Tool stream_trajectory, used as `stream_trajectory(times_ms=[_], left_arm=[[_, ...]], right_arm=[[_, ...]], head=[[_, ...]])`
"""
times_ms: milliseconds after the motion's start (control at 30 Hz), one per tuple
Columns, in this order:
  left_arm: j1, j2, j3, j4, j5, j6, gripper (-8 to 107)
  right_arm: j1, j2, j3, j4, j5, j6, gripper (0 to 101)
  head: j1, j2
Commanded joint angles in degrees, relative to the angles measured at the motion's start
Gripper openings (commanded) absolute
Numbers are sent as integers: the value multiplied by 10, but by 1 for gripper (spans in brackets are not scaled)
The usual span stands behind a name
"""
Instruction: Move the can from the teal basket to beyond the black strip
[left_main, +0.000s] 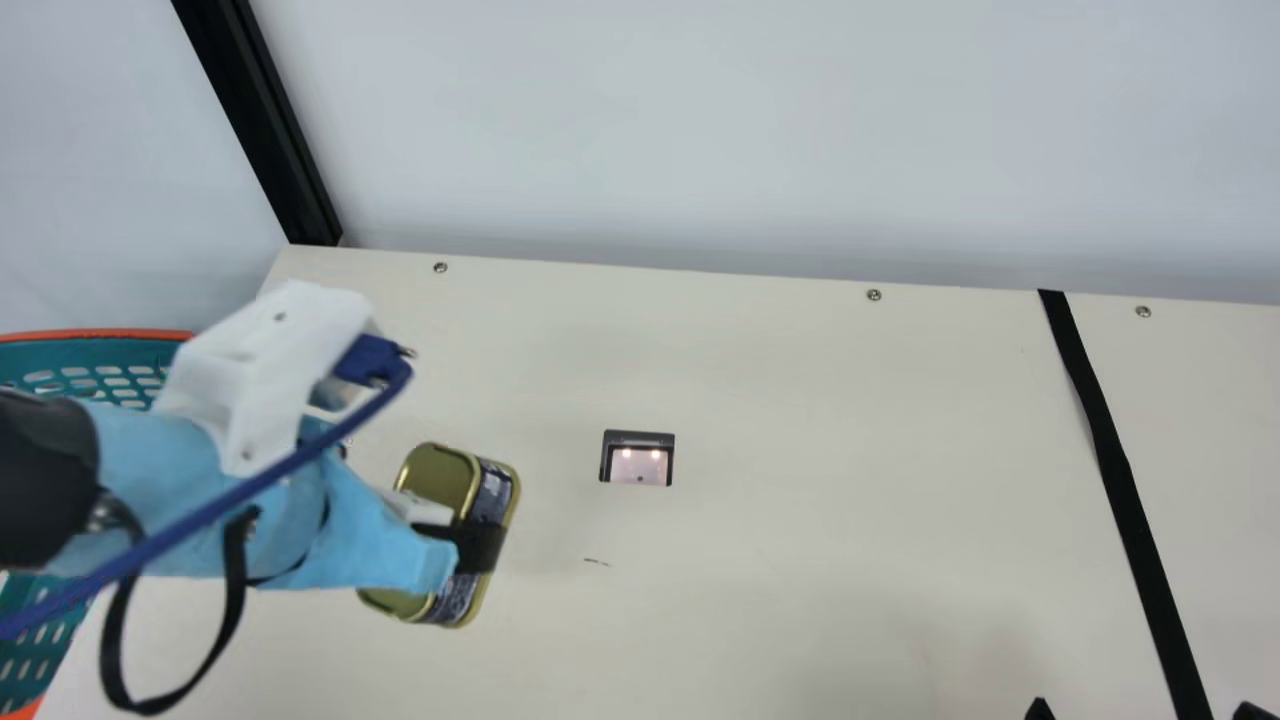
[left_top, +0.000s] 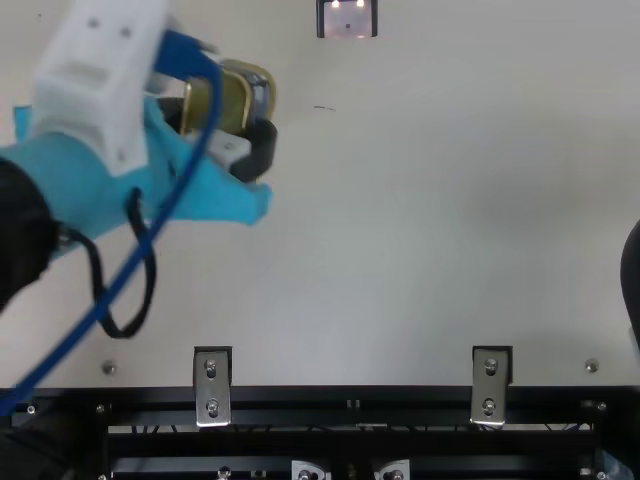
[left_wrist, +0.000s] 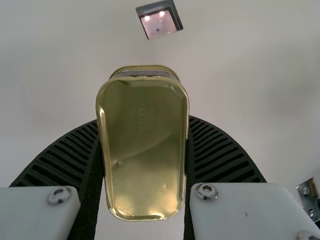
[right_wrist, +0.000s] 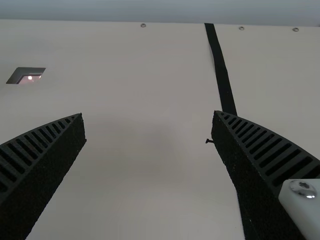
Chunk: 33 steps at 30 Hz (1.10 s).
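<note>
Clamping the can (left_main: 440, 475) from both sides, the black ribbed fingers (left_wrist: 60, 155) of the left gripper (left_main: 468, 540) hold it over the table (left_main: 800, 600), its plain gold face turned to that wrist's camera. Just behind those fingers, a blue cable (left_main: 250, 487) and a black loop (left_main: 235, 570) hang along the left arm. Near the fingertips, past the can, is a small dark mark (left_main: 597, 562); a little beyond it sits a dark-framed recess (left_main: 637, 465) with two bright spots. The teal basket (left_main: 110, 358), rimmed in orange, is farther back, behind the same fingers. Well apart from them, on the side away from the basket, runs the black strip (left_main: 1110, 450); the can is short of it. There the right gripper (left_main: 1147, 711) has its fingers spread wide with nothing between them, the strip passing beneath one in its wrist view.
</note>
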<state>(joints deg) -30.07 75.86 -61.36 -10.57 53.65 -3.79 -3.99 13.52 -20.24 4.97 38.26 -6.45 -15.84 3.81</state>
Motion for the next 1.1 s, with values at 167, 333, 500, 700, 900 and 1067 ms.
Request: stream_trajectory(times_ms=[167,333,500,700,900,1067], left_arm=[[-1,1,-1,4,-2,7,10],[-8,6,-5,8,-1,64,10],[-19,22,-15,14,7,142,10],[-32,44,-24,11,11,237,10],[-39,66,-25,-2,5,331,10],[-41,86,-22,-4,-4,392,10]], right_arm=[[0,0,0,0,0,0,101],[0,0,0,0,0,0,101],[0,0,0,0,0,0,101],[0,0,0,0,0,0,101],[0,0,0,0,0,0,101],[0,0,0,0,0,0,101]], head=[[-10,-2],[-10,-2],[-10,-2],[-10,-2],[-10,-2],[-10,-2]])
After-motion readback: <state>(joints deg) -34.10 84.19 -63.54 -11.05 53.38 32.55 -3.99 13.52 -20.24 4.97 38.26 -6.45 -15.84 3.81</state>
